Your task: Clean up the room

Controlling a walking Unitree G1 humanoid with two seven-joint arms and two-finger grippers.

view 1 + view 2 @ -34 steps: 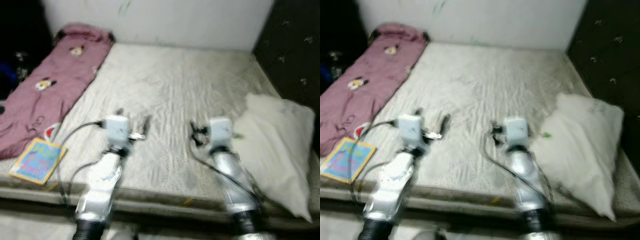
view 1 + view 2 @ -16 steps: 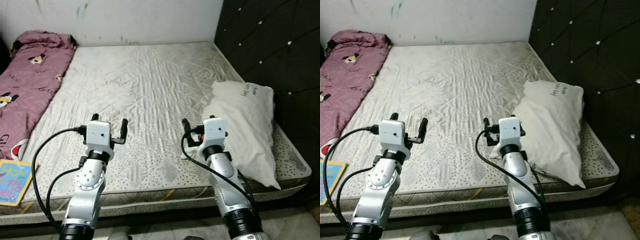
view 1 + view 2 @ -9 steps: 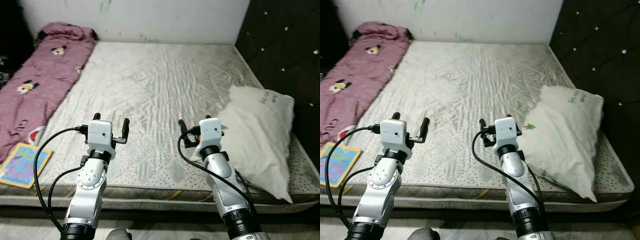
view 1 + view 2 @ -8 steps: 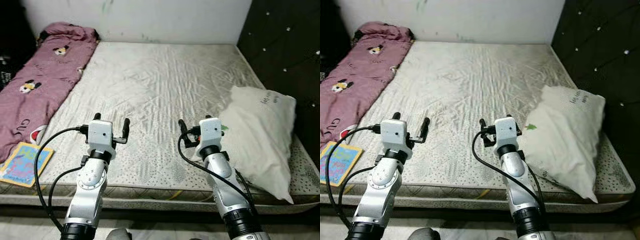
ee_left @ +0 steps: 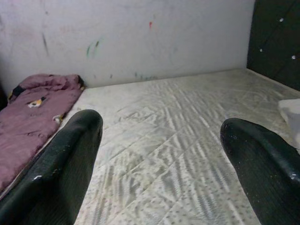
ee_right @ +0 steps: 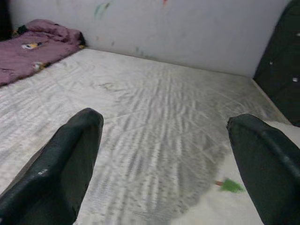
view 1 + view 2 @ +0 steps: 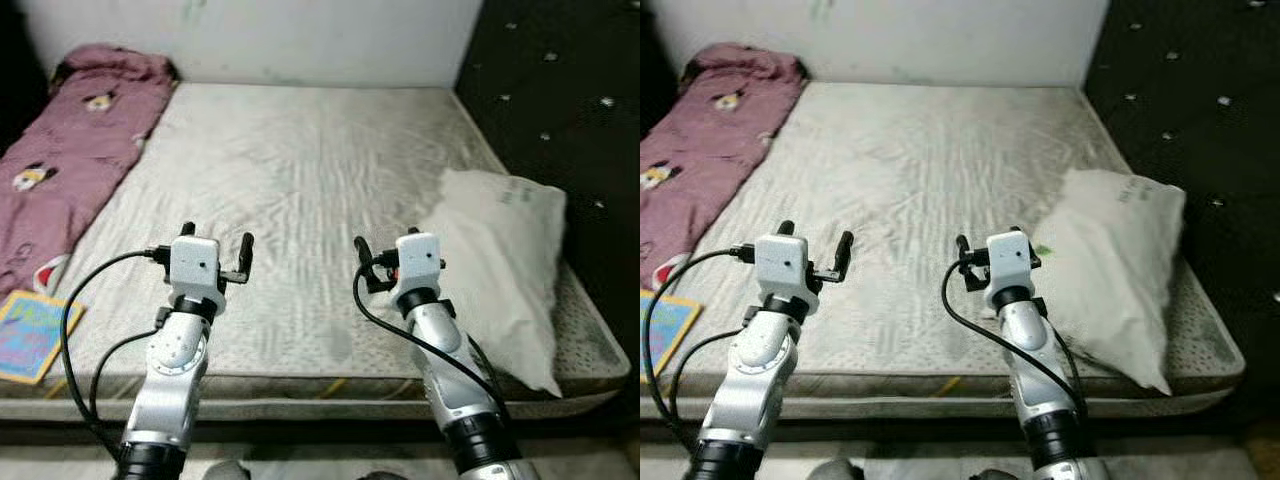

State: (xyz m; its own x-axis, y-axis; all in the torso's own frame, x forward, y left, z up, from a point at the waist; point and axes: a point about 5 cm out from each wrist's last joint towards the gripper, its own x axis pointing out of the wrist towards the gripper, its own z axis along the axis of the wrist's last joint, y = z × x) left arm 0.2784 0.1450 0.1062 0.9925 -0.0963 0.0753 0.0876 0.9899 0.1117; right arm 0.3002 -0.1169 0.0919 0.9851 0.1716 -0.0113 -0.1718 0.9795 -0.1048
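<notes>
A bare white quilted mattress [image 7: 300,150] lies before me. A white pillow [image 7: 500,250] rests on its right side, near the front corner. Along the left side stretches a pink blanket [image 7: 60,160] printed with cartoon mice. A colourful picture book [image 7: 28,335] lies at the front left edge, partly cut off. My left gripper [image 7: 216,240] and right gripper [image 7: 388,244] are both raised over the mattress's front part, open and holding nothing. The right one is just left of the pillow. In the left wrist view the fingers [image 5: 61,173] frame the mattress and blanket.
A black padded headboard [image 7: 570,110] with studs runs along the right side of the bed. A marked white wall [image 7: 300,35] closes the far end. The mattress's front edge [image 7: 300,385] is right below my arms, and black cables loop from both wrists.
The head camera has swung left and then back to the right, so the whole scene shifts. Both arms hold the same raised, open pose. Nothing on the bed has moved.
</notes>
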